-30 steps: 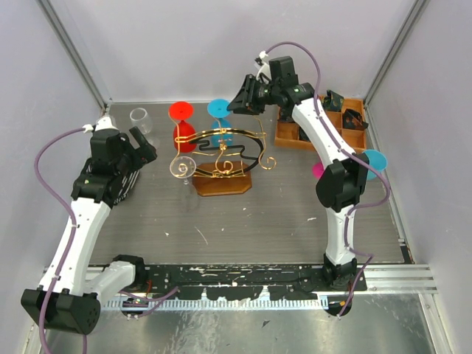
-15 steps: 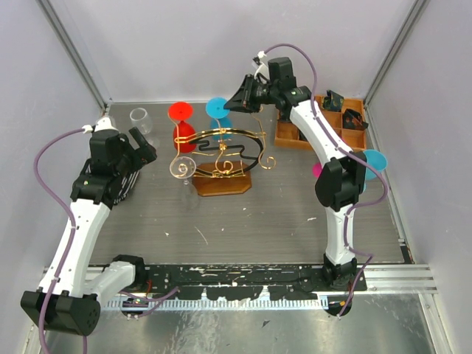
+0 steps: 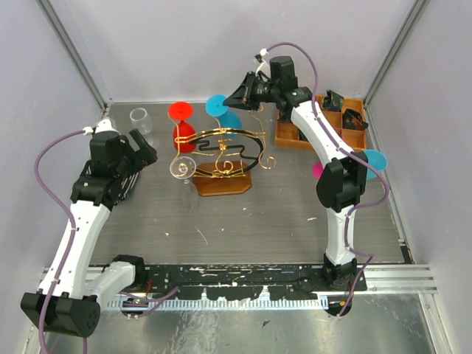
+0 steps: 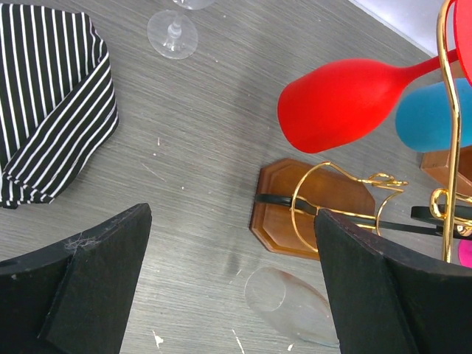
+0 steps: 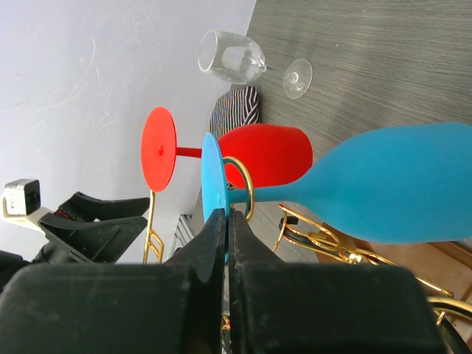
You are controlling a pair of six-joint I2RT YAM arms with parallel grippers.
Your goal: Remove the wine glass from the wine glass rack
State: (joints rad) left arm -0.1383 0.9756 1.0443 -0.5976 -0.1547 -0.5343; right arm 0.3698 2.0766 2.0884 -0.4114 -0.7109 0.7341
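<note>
right claw pinched on the blue glass's foot, glass in the rack

you have six glasses in sight: two clear, one red, two blue, one pink. starting at the left, your left claw hangs with its black fingers wide apart and nothing between them, over a black-and-white striped cloth. behind it is a clear wine glass; its bowl is cut off in the left wrist view. a second clear glass hangs by its foot in the left end of the rack, faint against the grey brushed table.

the one wine glass rack is thin gold wire with curled scroll ends and a black curved band, on a brown wooden base with cut corners. three glasses hang sideways in it: a clear one, a matte red wine glass and, to its right, the blue wine glass. the blue stem passes through a gold loop of the rack. your right claw is pressed together on the rim of that glass's thin round foot.

farther right sits one orange-brown wooden tray, its compartments holding dark pieces you can't make out. the second blue glass and the pink glass are mostly hidden behind your right arm.
</note>
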